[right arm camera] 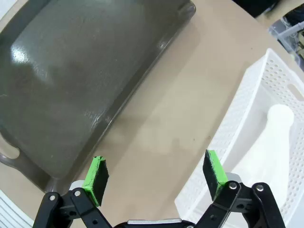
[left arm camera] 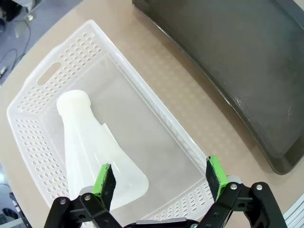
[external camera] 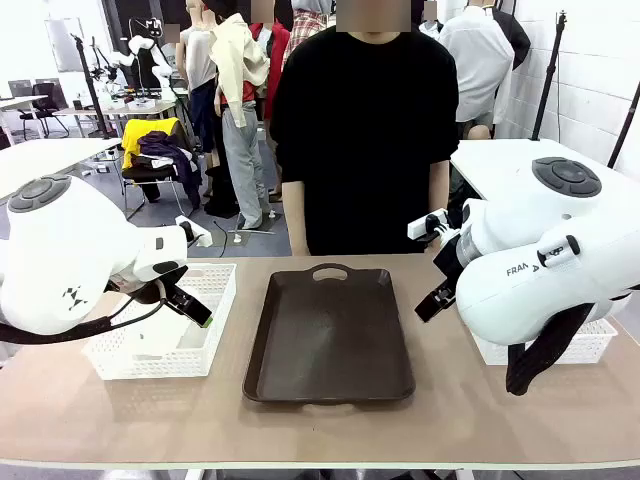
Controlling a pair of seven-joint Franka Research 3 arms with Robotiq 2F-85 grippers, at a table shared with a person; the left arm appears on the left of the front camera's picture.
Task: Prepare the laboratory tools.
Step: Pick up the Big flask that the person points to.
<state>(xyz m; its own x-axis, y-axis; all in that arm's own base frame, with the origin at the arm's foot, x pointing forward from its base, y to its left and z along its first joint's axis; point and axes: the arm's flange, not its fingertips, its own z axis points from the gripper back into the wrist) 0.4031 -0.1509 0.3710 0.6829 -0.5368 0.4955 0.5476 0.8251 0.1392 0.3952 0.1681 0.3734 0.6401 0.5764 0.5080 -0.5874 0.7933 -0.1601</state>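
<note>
One frosted-white Erlenmeyer flask (left arm camera: 90, 147) lies on its side in the left mesh basket (left arm camera: 28, 118), which sits just left of the dark brown tray (external camera: 330, 340). Its wide base is toward the wrist camera and its narrow neck points at the basket's slotted handle end. The left gripper (left arm camera: 161, 173) hangs over this basket with its jaws spread wide, grasping nothing. One green pad (left arm camera: 105, 183) overlaps the flask's base in the wrist view, but I cannot tell whether it touches.

Right of the tray, the second flask (right arm camera: 273, 147) lies on its side in the right mesh basket (right arm camera: 247, 95), neck pointing away from the wrist camera. The right gripper (right arm camera: 154, 171) hovers over the strip of table (right arm camera: 166, 118) between the tray and that basket, jaws released and empty.

The tray lies flat at the table's middle, its handle cutout at the far edge. A person (external camera: 365, 130) in a black shirt stands just beyond that edge.
</note>
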